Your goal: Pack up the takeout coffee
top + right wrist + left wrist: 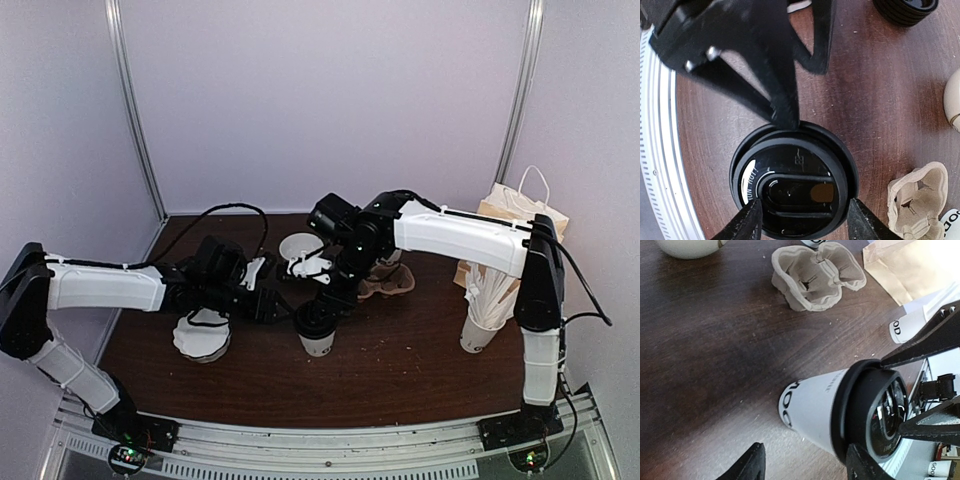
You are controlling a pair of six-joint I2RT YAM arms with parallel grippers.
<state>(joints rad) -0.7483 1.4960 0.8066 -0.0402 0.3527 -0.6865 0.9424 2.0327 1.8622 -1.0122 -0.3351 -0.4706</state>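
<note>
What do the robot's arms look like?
Both the left arm and the right arm have long white tube-shaped parts joined by chunky black joints. Thin black cables loop alongside them. The left gripper and the right gripper are black, each with two slim pointed fingers.

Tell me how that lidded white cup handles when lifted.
Probably tippy: the white tapered paper cup stands on its narrow base, with the black round lid on the wide end. Paper walls likely dent if squeezed. Weight unclear: lid hides contents.
</note>
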